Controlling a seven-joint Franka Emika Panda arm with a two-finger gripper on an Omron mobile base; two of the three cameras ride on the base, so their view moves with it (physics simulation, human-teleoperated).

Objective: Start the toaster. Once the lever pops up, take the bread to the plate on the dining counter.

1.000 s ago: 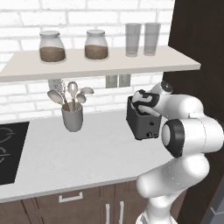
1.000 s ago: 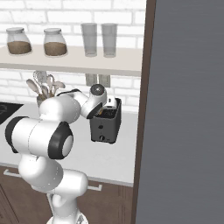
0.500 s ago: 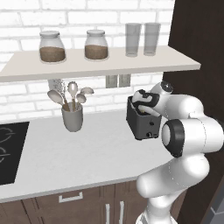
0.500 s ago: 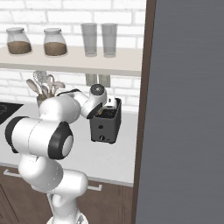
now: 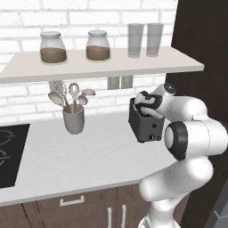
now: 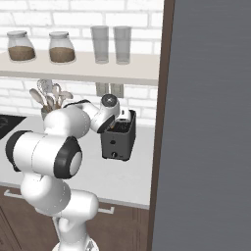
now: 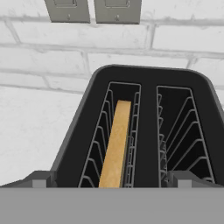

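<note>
The two dark fingertips are seen at the bottom of the hand view, spread wide apart, one at each lower corner, with nothing held between them. The gripper is poised directly above the toaster, looking down into its two top slots. The bread is seen standing on edge in the left slot in that view, its tan crust uppermost, enclosed by the wire guides; the right slot is shown with only its wire guides.

In the left base view the gripper is held over the top of the toaster, just above it; contact cannot be judged. The dark boxy appliance is set on the grey worktop close to the brick wall, with a small knob on its front face. In the right base view the gripper is again placed over the toaster, which stands just beside a tall dark panel.

Two grey wall outlets are mounted on the white brick behind the toaster. Further along the worktop, well apart from the toaster, a grey utensil cup filled with spoons is found. Above, a shelf is loaded with two lidded jars of brown contents and two clear glasses. A black cooktop is set into the worktop at the far left.
</note>
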